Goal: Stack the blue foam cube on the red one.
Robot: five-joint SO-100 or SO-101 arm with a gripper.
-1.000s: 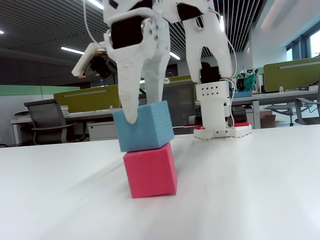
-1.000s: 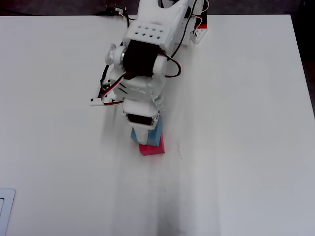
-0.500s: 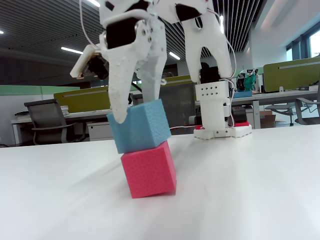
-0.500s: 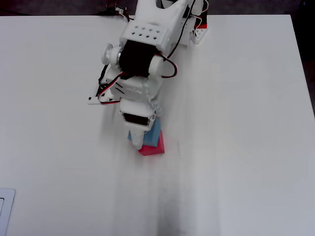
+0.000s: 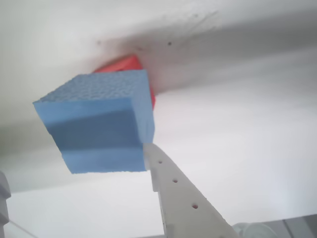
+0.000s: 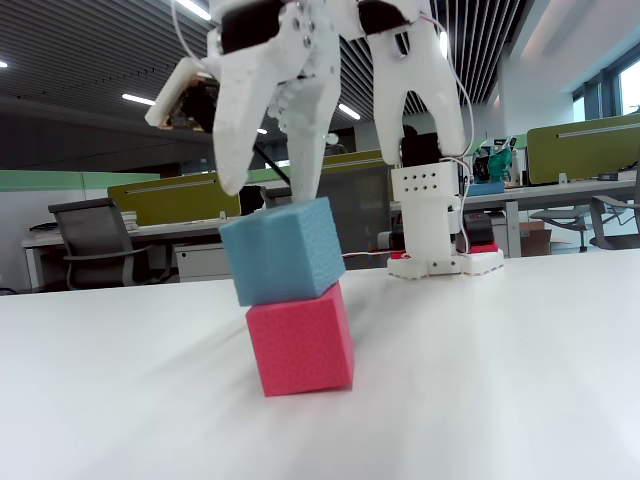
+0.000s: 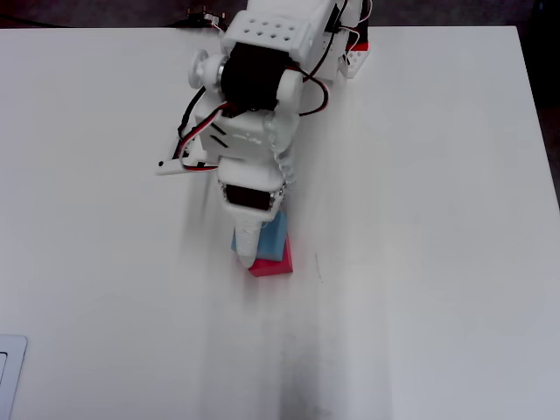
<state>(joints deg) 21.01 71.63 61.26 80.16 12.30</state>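
Note:
The blue foam cube [image 6: 283,250] rests on the red one [image 6: 300,340], slightly tilted and shifted left of it in the fixed view. My white gripper [image 6: 268,192] hangs open just above the blue cube, its fingertips level with the cube's top and spread to either side. In the wrist view the blue cube [image 5: 99,124] fills the left centre. The red cube [image 5: 126,64] peeks out behind it, and one white finger [image 5: 173,193] ends at the blue cube's corner. From overhead the gripper [image 7: 251,248] covers only part of the blue cube [image 7: 277,236] and the red cube [image 7: 273,268].
The arm's white base [image 6: 445,262] stands on the table behind the stack, at the table's far edge [image 7: 350,66] in the overhead view. The white tabletop [image 7: 420,219] stretches around the stack. Office desks and chairs lie beyond the table.
The gripper opened, let go of the blue cube and rose a little. The blue cube stays on the red one.

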